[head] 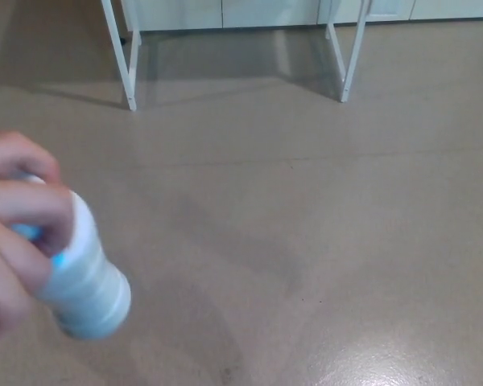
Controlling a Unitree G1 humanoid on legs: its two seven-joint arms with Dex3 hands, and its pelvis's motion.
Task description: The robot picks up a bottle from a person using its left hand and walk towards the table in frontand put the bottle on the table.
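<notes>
A white bottle [88,281] with a bit of blue on it shows blurred at the lower left of the head view, held out over the floor by a person's hand [20,217] that wraps around its upper part. The white legs of the table [130,72] stand at the top of the picture, with a second pair of table legs [346,68] to the right. Neither of my hands shows.
Grey-brown floor [306,241] fills most of the view. White cabinet fronts [225,12] run along the top edge behind the table legs.
</notes>
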